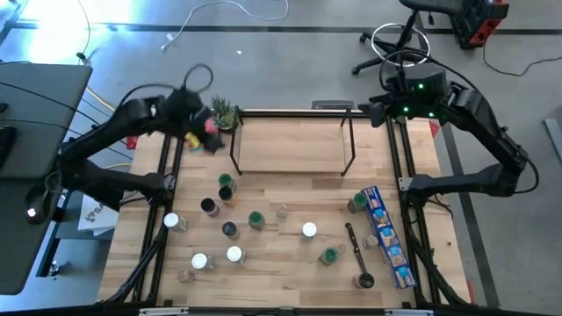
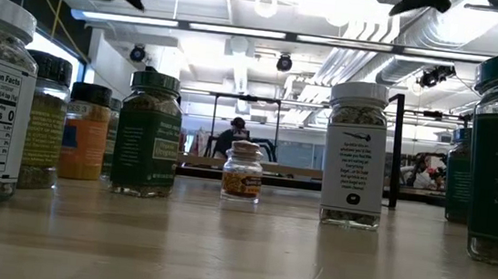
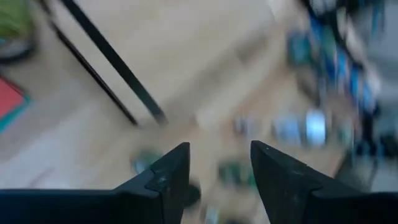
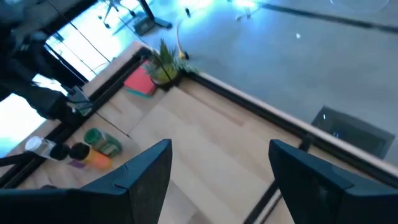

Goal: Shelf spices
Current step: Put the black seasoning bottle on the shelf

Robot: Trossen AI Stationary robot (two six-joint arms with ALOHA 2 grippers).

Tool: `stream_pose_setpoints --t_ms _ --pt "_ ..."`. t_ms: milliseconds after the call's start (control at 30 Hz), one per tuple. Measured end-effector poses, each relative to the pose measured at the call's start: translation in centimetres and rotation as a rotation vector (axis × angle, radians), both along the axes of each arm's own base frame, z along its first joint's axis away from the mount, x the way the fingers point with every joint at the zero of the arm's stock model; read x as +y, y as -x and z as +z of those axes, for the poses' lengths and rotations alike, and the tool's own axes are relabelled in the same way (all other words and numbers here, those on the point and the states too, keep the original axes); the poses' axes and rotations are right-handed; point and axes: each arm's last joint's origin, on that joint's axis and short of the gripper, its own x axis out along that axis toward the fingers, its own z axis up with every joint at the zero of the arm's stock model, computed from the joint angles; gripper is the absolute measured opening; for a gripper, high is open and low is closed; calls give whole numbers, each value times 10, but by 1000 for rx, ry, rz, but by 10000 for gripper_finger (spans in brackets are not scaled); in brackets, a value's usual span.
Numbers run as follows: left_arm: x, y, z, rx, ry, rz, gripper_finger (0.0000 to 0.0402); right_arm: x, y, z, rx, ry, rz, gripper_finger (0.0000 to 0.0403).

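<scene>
the left end effector (image 1: 189, 110) is being held high over the far left corner of the bench (image 1: 290, 250), just beside the shelf's (image 1: 290, 140) left end and near a small potted plant (image 1: 225, 112). in the left wrist view its fingers (image 3: 168, 180) are being shown parted with nothing between them, so no jar is being carried; judging from that, either a fresh pick is being set up or a drop has just been made, and which one cannot be told. the view is blurred, so the arm is probably being swung.

the spices (image 1: 255, 219) are being left scattered across the near half of the bench, upright and mostly apart from one another, which leaves room for fingers to be lowered around each cap. the shelf's wood boards are being seen bare from above, so the task is being judged as barely begun.

the right end effector (image 1: 386, 104) is being parked at the far right corner, beside the shelf's right end, its fingers (image 4: 149, 171) spread wide and holding nothing. a blue printed box (image 1: 386, 235) and a black-handled utensil (image 1: 356, 254) are lying on the right side, close to some of the jars.
</scene>
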Motion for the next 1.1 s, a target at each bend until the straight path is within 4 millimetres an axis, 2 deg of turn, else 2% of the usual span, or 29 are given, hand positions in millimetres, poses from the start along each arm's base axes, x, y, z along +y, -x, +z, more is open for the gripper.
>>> stream_pose_setpoints --t_ms 167,333,433,533,667,767,867,1100 --pt "-50 -7 -11 149 61 -220 140 -2 -2 0 0 13 6 264" --pt "-74 -7 -25 364 88 -258 142 -3 -4 0 14 33 16 264" --pt "-78 -7 -31 464 71 -276 164 -3 -5 -1 23 40 23 264" --pt "-78 -10 -44 500 55 -266 203 -4 -6 -1 31 50 31 264" --pt "-77 -15 -74 529 129 -273 262 -4 -7 -1 37 63 40 264" --pt "-77 -18 -97 545 106 -278 293 -4 -6 -1 36 64 40 264" --pt "-75 -17 -113 573 61 -246 305 -4 -6 -1 36 63 40 264" --pt "-78 -20 -136 549 0 -250 307 -4 -7 -1 25 58 34 264"
